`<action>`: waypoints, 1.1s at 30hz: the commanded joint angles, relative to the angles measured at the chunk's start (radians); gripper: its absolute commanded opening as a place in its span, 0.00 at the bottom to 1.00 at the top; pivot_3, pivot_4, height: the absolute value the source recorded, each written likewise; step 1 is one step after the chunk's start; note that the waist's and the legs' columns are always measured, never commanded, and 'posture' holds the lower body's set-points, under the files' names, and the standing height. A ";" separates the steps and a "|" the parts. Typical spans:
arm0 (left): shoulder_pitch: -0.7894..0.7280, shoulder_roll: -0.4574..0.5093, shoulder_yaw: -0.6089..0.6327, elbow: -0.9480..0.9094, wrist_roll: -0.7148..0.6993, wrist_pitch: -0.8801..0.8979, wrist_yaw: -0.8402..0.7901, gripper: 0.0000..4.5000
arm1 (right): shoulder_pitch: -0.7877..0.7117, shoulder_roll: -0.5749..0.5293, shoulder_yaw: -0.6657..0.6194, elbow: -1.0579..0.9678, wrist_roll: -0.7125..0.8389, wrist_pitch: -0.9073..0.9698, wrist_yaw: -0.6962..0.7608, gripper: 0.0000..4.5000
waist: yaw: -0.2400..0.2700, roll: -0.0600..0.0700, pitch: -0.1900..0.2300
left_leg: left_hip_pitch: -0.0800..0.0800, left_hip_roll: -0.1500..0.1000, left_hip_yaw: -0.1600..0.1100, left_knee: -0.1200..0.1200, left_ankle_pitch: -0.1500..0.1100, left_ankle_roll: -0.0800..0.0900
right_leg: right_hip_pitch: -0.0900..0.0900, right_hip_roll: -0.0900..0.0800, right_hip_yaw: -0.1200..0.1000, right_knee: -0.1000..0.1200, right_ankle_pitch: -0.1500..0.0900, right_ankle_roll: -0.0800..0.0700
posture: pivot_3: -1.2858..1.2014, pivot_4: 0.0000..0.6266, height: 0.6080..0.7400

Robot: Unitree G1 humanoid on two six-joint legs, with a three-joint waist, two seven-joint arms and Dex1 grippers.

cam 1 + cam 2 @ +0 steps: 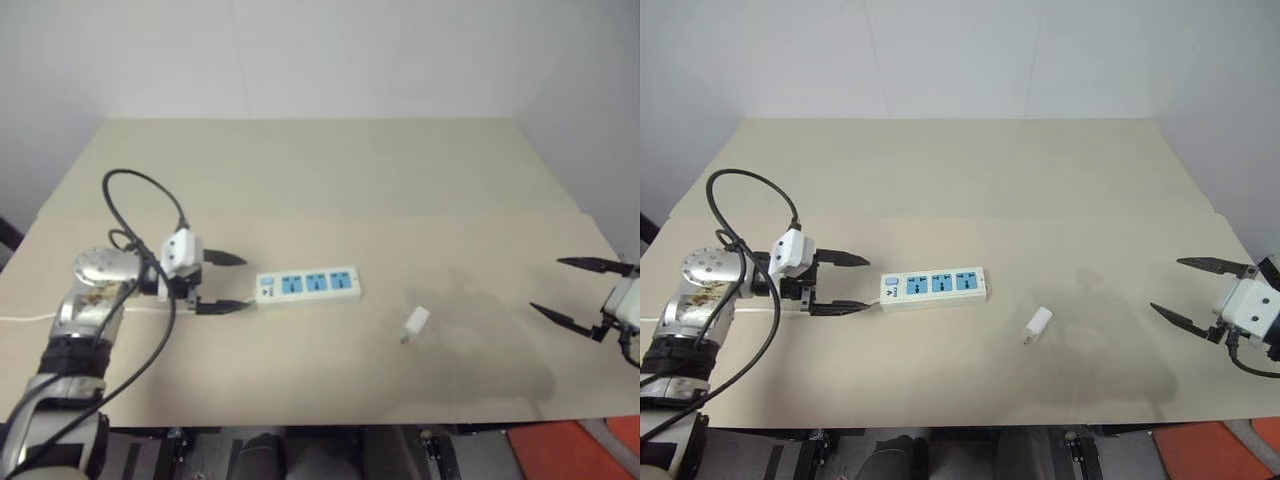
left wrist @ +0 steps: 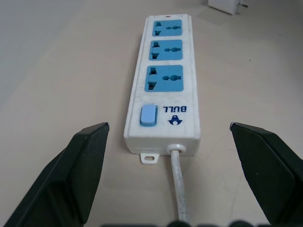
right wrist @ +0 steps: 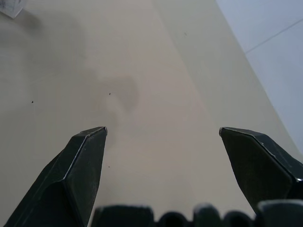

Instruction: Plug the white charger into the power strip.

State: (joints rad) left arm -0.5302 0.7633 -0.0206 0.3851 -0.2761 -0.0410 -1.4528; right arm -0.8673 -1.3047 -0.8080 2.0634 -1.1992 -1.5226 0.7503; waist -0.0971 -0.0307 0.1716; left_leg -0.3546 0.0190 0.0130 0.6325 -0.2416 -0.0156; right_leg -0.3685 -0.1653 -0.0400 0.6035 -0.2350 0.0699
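Small white rounded plastic charger [image 1: 1038, 323] unplugged, lying right of long white three-socket power strip [image 1: 934, 287].
Left tool [image 1: 843, 283] and right tool [image 1: 1188, 292] released, empty; pickup and plugging remaining.

My left wrist view cuts off the white charger [image 2: 228, 5] beyond the far end of the power strip [image 2: 164, 80], leaving one corner and a prong. The strip's cord [image 2: 179, 182] disappears between my left gripper's fingers [image 2: 71, 179].
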 commanded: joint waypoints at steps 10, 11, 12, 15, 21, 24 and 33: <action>-0.008 0.041 0.013 -0.010 -0.010 -0.011 -0.070 1.00 | 0.012 -0.061 0.080 0.031 -0.195 -0.092 -0.266 1.00 | -0.004 0.000 0.000 | 0.000 0.000 0.000 0.000 0.000 0.000 | 0.000 0.000 0.000 0.000 0.000 0.000 | 0.52 0.24 1.00; -0.002 0.045 0.019 -0.017 -0.013 -0.006 -0.068 1.00 | 0.014 -0.061 0.082 0.031 -0.203 -0.092 -0.277 1.00 | -0.005 0.000 0.000 | 0.000 0.000 0.000 0.000 0.000 0.000 | 0.000 0.000 0.000 0.000 0.000 0.000 | 0.52 0.24 1.00; 0.003 0.048 0.022 -0.023 -0.016 -0.002 -0.065 1.00 | 0.016 -0.058 0.081 0.031 -0.209 -0.092 -0.288 1.00 | -0.004 0.000 0.000 | 0.000 0.000 0.000 0.000 0.000 0.000 | 0.000 0.000 0.000 0.000 0.000 0.000 | 0.52 0.24 1.00; 0.027 0.052 0.031 -0.048 -0.025 0.008 -0.052 1.00 | 0.004 -0.039 0.093 0.031 -0.187 -0.092 -0.324 1.00 | -0.002 0.000 0.000 | 0.000 0.000 0.000 0.000 0.000 0.000 | 0.000 0.000 0.001 0.000 0.000 0.000 | 0.52 0.24 1.00; 0.025 0.010 0.025 -0.028 -0.028 -0.012 -0.023 1.00 | -0.040 -0.052 0.033 0.031 -0.086 -0.001 -0.134 1.00 | -0.001 0.000 0.000 | 0.000 0.000 0.000 0.000 0.000 0.000 | 0.001 0.000 0.001 0.000 0.000 0.000 | 0.52 0.24 1.00; -0.013 -0.033 0.002 0.047 -0.005 -0.049 -0.023 1.00 | -0.038 -0.042 -0.017 0.031 -0.034 0.040 -0.046 1.00 | 0.002 0.000 0.000 | 0.001 0.000 0.000 0.000 0.000 0.000 | 0.001 0.000 0.000 -0.001 0.000 0.000 | 0.52 0.24 1.00; -0.223 -0.192 0.005 0.479 0.031 -0.287 -0.078 1.00 | 0.034 -0.035 0.007 0.031 -0.213 -0.092 -0.313 1.00 | 0.001 0.000 0.000 | 0.000 -0.001 0.000 0.000 0.000 0.000 | 0.002 -0.001 0.000 -0.002 0.001 0.001 | 0.52 0.24 1.00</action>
State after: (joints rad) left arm -0.7143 0.5748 -0.0419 0.8130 -0.2334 -0.2862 -1.5057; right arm -0.8368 -1.3119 -0.7922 2.0645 -1.3833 -1.5891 0.4855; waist -0.0959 -0.0309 0.1715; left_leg -0.3549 0.0177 0.0129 0.6328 -0.2416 -0.0153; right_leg -0.3669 -0.1663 -0.0402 0.6009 -0.2344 0.0706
